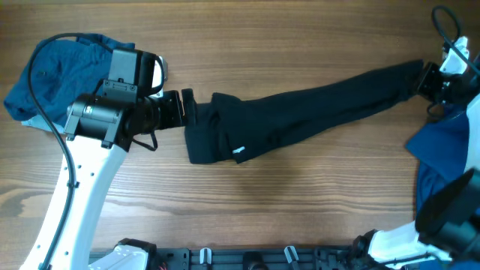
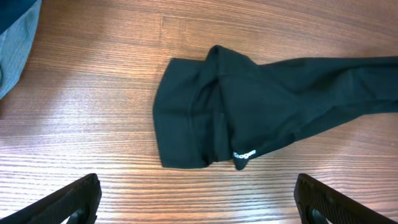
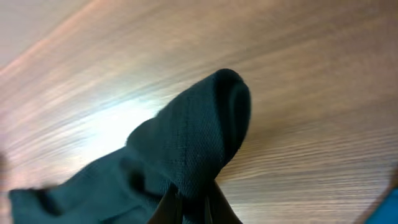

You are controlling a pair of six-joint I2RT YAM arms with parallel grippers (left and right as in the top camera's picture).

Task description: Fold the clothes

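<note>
A long black garment (image 1: pixel 300 112) lies stretched across the table from its waistband at centre left to the far right. It also shows in the left wrist view (image 2: pixel 249 106) with a small white label. My left gripper (image 1: pixel 186 107) is open and empty just left of the waistband; its fingers (image 2: pixel 199 202) stand wide apart over bare wood. My right gripper (image 1: pixel 427 79) is shut on the black garment's far end, which shows bunched in the right wrist view (image 3: pixel 193 155) between the fingers (image 3: pixel 196 205).
A blue garment (image 1: pixel 56 71) lies crumpled at the far left, partly under the left arm. Another blue cloth (image 1: pixel 450 150) lies at the right edge. The wooden table (image 1: pixel 300 195) spans the view.
</note>
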